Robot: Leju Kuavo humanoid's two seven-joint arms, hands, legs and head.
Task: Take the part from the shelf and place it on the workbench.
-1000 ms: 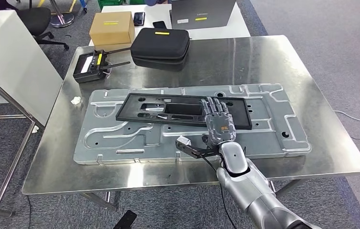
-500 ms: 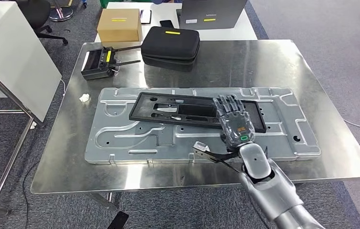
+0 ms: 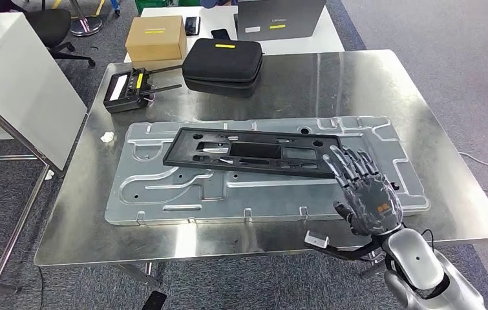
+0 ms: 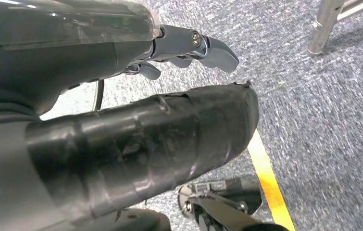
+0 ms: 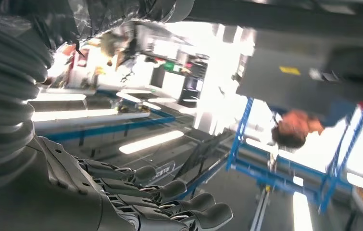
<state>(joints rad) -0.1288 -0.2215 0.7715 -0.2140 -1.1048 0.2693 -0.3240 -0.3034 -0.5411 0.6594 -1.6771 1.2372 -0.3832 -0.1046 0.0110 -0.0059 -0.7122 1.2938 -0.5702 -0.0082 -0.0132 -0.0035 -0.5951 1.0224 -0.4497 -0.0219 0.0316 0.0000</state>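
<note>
The part, a long black frame (image 3: 254, 152) with cut-outs, lies flat on a grey stamped metal plate (image 3: 163, 187) on the steel workbench (image 3: 357, 84). My right hand (image 3: 364, 190) hovers over the plate's near right corner, just beside the frame's right end and apart from it. Its fingers are spread and it holds nothing. The right wrist view looks past those straight fingers (image 5: 169, 202) at ceiling lights and blue racking. My left hand (image 4: 194, 45) hangs over grey carpet in the left wrist view, fingers loose and holding nothing.
At the back of the bench sit a black zip case (image 3: 222, 59) and a black handset with antennas (image 3: 125, 90). A cardboard box (image 3: 156, 37) and a dark box (image 3: 280, 18) stand behind. A white scrap (image 3: 106, 136) lies left of the plate. A white table (image 3: 15, 77) stands at left.
My right hand has drawn back off the black frame toward the near right edge of the bench. The frame stays on the plate. The camera has shifted slightly.
</note>
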